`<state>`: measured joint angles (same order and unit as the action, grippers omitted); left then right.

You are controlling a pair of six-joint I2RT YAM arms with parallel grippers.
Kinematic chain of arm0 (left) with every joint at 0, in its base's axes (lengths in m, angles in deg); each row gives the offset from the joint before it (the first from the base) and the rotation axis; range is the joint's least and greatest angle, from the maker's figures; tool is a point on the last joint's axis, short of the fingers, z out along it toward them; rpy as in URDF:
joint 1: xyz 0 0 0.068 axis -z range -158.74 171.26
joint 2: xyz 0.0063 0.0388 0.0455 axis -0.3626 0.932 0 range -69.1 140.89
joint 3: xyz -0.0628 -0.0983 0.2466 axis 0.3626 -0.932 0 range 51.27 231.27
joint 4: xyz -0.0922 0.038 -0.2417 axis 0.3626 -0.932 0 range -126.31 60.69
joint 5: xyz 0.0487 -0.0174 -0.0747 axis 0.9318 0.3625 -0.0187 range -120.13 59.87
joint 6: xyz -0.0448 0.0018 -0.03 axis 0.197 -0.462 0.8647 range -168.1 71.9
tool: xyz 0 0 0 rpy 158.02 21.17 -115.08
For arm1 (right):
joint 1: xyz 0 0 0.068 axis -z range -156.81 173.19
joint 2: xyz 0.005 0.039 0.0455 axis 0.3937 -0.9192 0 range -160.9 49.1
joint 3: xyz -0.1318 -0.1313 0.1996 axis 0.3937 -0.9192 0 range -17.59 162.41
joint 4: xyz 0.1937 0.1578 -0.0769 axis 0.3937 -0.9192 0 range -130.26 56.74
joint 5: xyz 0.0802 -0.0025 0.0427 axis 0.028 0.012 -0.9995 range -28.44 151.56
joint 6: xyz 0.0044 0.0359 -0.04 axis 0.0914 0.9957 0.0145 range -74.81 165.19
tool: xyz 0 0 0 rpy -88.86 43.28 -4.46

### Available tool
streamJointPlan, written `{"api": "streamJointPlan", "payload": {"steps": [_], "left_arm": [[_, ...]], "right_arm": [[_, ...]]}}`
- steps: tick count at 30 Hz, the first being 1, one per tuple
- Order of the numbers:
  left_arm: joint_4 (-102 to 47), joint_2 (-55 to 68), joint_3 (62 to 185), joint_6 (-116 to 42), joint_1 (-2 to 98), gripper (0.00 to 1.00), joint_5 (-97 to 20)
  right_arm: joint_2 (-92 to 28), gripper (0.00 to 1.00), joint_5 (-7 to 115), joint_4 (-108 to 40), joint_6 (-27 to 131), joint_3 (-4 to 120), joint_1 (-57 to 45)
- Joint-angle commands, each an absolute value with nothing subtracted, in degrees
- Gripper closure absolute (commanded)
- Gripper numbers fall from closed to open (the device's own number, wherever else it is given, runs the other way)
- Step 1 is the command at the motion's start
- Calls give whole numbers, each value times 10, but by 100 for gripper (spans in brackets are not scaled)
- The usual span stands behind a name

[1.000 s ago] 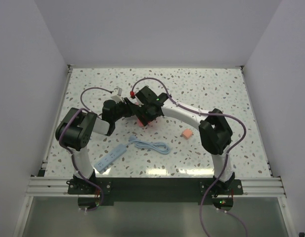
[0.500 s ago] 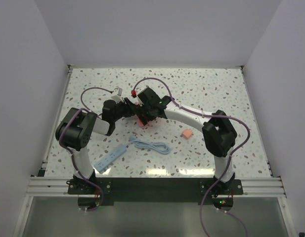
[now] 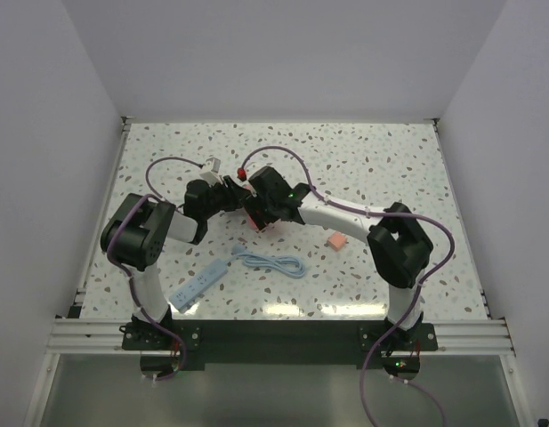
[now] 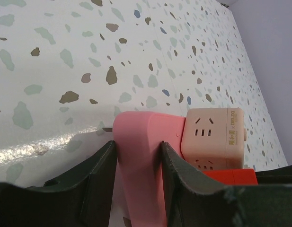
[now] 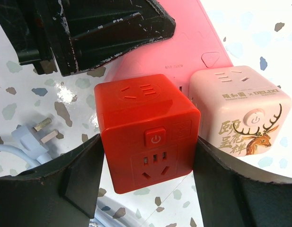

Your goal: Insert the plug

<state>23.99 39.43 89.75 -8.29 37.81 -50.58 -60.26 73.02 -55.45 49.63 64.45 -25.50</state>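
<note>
Top external view, Mia: what lies leftmost on the bench (image 3: 390, 169)?

A white strip (image 3: 200, 285), Jon, slanted near the front edge. Just right of it a pale blue cable (image 3: 274, 262) lies in loose loops, one end close to the strip.

And behind those, where the arms meet?

Left wrist view tells it best. The left tool (image 4: 136, 151) is closed on a pink slab (image 4: 146, 125), one dark finger (image 4: 96, 179) pressed on each flat side. A pale cube (image 4: 214, 137) sits against the slab's right end, its slotted faces towards the camera. I cannot tell whether it is plugged into the slab.

Next to the right?

Right wrist view: the right tool (image 5: 148, 146) is clamped on a red cube (image 5: 146, 130), a finger flat against either side, the power button facing the camera. The red cube stands just beside the pale cube and in front of the slab. Whether the cubes touch, I cannot say. The cable's pronged end (image 5: 41, 130) lies on the bench to the left of the red cube in that view.

Where is the plug (image 3: 337, 240)?

It is the red cube, held in the right tool at the pink slab. Another cube sits to the right of the cable, beside the right arm's forearm, well apart from both tools.
</note>
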Motion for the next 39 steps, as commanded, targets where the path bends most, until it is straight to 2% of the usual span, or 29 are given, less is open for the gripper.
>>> {"api": "streamJointPlan", "payload": {"steps": [1, 15, 31, 39], "left_arm": [[165, 418, 881, -121, 392, 100, -570], [192, 428, 863, -108, 392, 100, -572], [199, 456, 878, -105, 389, 100, -593], [196, 459, 878, -112, 388, 100, -597]], "right_arm": [[-618, 100, 776, -509, 487, 665, -250], [-680, 100, 783, -541, 474, 730, -268], [-660, 100, 833, -537, 498, 627, -287], [-693, 100, 812, -561, 491, 665, -273]]}}
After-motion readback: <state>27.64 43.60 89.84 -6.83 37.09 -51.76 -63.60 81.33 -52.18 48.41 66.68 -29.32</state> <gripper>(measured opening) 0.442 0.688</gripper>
